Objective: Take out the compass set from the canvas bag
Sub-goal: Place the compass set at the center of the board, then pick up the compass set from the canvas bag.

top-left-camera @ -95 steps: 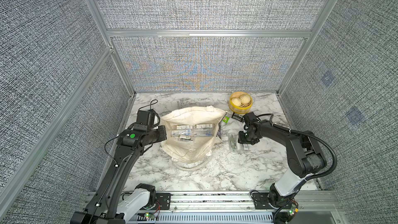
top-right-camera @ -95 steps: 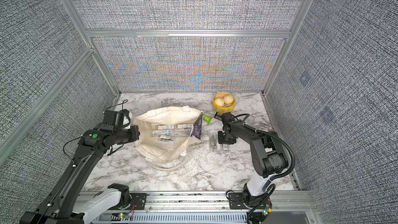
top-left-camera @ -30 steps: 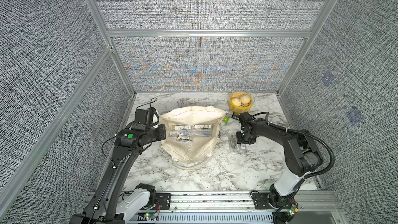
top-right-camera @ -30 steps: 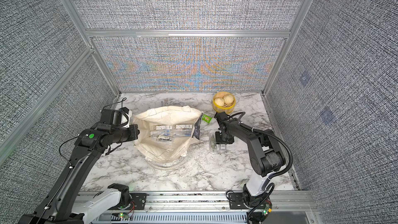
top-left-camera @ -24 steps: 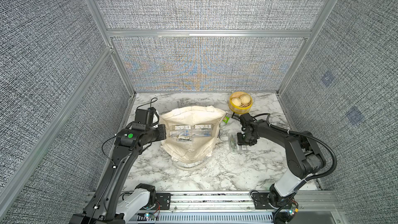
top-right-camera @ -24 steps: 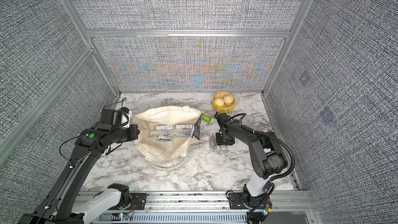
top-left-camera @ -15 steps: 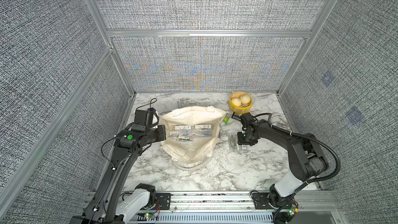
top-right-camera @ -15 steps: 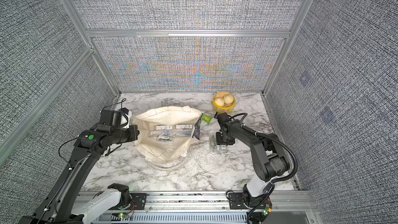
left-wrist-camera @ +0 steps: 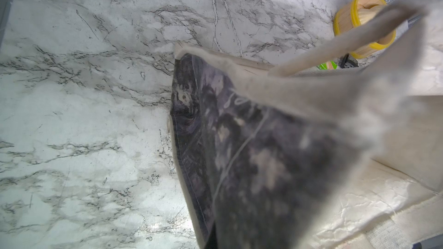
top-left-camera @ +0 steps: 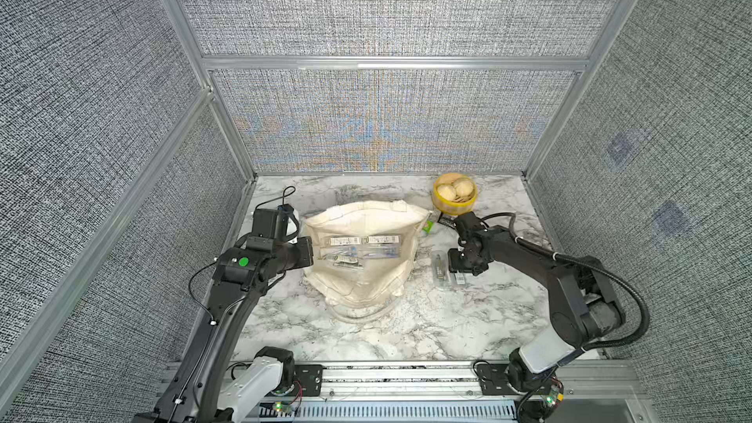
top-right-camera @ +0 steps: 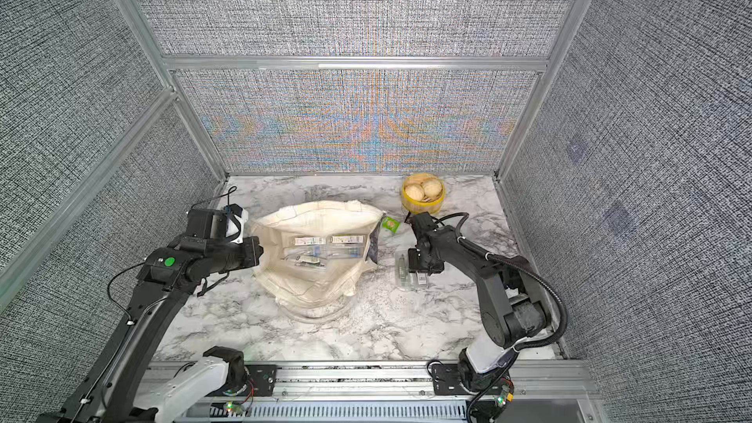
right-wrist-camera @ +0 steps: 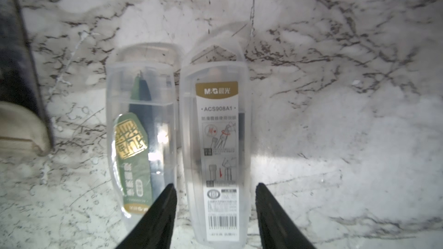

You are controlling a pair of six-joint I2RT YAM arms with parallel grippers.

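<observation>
Bag mid-desk, rim pinched by left gripper; more cases inside. Right gripper spread astride labelled case, lying on marble beside second case.

Marble tabletop, canvas bag, two compass cases, steamer basket
</observation>
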